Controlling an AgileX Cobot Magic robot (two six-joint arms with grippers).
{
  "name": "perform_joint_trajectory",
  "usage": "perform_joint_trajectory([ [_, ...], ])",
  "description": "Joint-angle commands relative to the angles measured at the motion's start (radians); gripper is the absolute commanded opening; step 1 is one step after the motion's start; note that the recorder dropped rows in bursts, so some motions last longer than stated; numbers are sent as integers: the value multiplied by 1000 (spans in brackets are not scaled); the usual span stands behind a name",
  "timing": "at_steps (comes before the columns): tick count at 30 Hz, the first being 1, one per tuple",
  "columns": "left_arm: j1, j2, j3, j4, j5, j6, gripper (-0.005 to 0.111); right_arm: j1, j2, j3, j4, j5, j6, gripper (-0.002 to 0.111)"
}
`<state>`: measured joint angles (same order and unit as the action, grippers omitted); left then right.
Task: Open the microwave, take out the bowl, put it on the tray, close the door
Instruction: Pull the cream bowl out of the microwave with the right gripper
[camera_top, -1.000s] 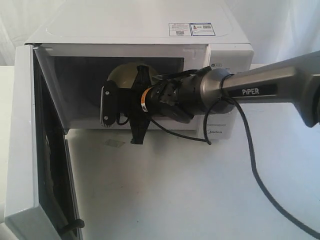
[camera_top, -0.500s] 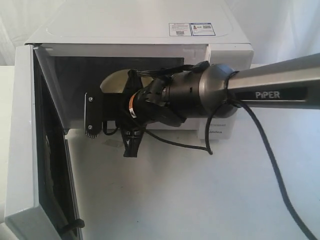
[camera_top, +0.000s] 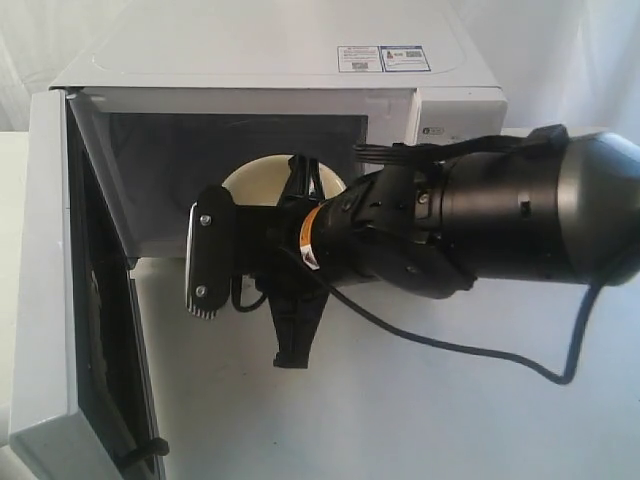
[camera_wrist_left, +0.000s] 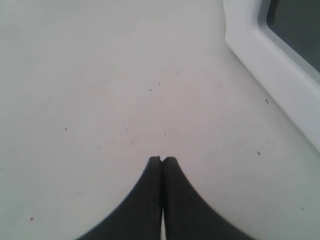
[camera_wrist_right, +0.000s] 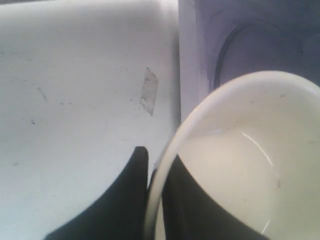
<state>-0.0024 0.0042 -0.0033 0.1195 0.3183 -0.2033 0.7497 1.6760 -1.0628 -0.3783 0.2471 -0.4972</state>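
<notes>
The right claw (camera_wrist_right: 154, 165) is nearly closed, its two black fingers (camera_wrist_right: 131, 190) pinching the rim of the bowl (camera_wrist_right: 235, 160) between them, one finger outside the wall and one inside. The cream-white bowl sits tipped in that grip, its hollow facing the wrist camera, and nothing is visible inside it. Just beyond the claw and bowl is the mouth of the microwave (camera_top: 270, 60), with the dark cavity opening right behind the bowl's rim. Under the claw lies the white table (camera_top: 400, 400), with a small patch of clear tape (camera_wrist_right: 149, 90) close to the microwave's front edge. Out to the claw's left the door (camera_top: 45, 280) hangs wide open. A black cable (camera_top: 450, 350) trails back from the claw's wrist. Well away, the left claw (camera_wrist_left: 161, 159) has its fingertips pressed together on nothing, over bare table near a corner of the door.
</notes>
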Motion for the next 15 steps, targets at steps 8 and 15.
perform_joint_trajectory([
  [8, 1, -4, 3, -7, 15, -2, 0, 76, -201, 91, 67, 205, 4, 0],
  [15, 1, -4, 3, -7, 15, -2, 0, 30, -308, 158, 75, 356, 35, 0],
])
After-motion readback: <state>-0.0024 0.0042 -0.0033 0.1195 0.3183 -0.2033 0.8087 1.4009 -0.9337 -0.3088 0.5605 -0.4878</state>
